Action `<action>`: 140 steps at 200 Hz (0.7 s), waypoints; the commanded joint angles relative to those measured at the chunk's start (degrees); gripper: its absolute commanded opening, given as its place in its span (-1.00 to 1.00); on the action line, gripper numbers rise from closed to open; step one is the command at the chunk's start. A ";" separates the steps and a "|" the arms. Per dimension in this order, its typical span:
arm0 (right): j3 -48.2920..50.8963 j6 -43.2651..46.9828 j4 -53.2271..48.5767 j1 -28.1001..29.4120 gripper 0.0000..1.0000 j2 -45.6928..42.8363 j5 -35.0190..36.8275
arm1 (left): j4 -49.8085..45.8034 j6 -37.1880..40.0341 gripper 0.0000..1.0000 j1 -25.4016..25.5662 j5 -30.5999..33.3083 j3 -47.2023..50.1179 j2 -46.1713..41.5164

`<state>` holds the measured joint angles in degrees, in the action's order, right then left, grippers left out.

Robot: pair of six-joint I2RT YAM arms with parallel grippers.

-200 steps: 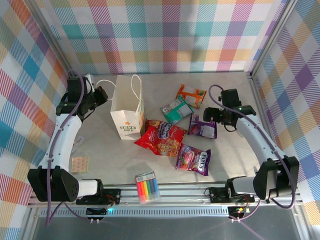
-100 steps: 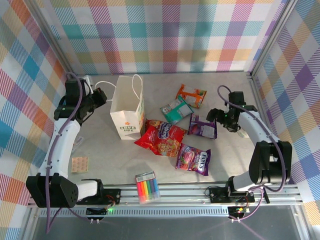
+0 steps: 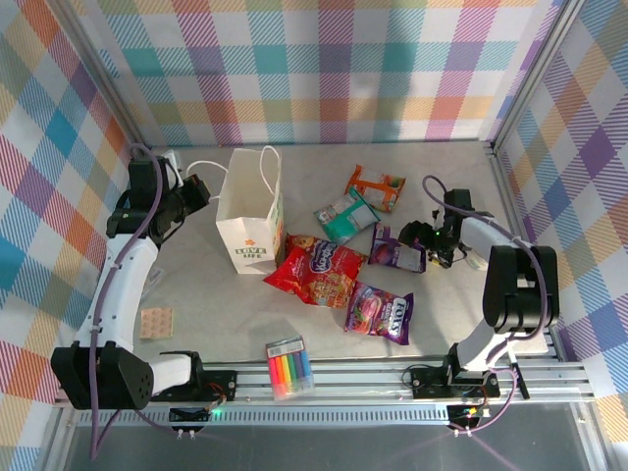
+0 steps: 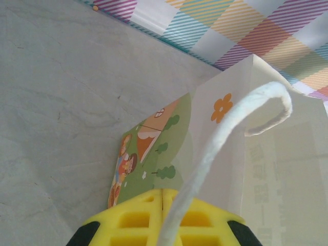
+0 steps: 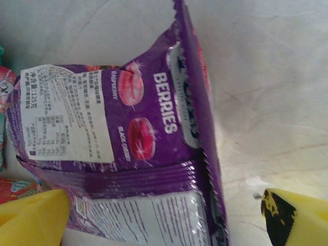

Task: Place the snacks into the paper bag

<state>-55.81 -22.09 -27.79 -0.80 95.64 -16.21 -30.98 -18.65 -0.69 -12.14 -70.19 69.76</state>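
Left claw (image 4: 163, 202) clamped on handle (image 4: 220, 136) of paper bag (image 4: 266, 174); right claw (image 5: 161, 215) wide open astride purple berries packet (image 5: 143, 118), at the bag's 3 o'clock.

There's the paper bag (image 3: 248, 211): white, orange flower logo, green lettering, a green-and-orange cartoon scene down its side, and the handle (image 4: 220, 154) is white too. The red packet (image 3: 316, 272) is speckled multicolour. The far purple packet (image 3: 396, 250) shows white lettering and a white label, and the near purple packet (image 3: 381, 312) carries pink. Then a teal-and-white packet (image 3: 345, 217), an orange packet (image 3: 375, 184) and rainbow markers (image 3: 289, 369). The counter (image 3: 196, 294) is pale grey, the walls (image 3: 343, 69) pastel plaid. Yellow fingers on the left claw (image 4: 163, 200) and the right claw (image 5: 164, 223).
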 commanded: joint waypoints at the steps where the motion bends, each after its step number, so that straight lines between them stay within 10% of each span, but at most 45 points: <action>1: 0.79 -1.08 2.77 -0.40 0.87 1.38 -4.01 | -0.18 0.28 -0.91 -0.80 0.06 0.40 -1.73; 140: 3.35 -2.61 4.13 0.61 0.45 2.47 -5.20 | 0.13 -0.07 -0.91 -0.81 -0.50 1.81 -1.63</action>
<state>-53.91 -24.40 -23.29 -1.10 97.32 -20.25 -31.29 -18.65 -0.69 -11.99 -69.30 69.10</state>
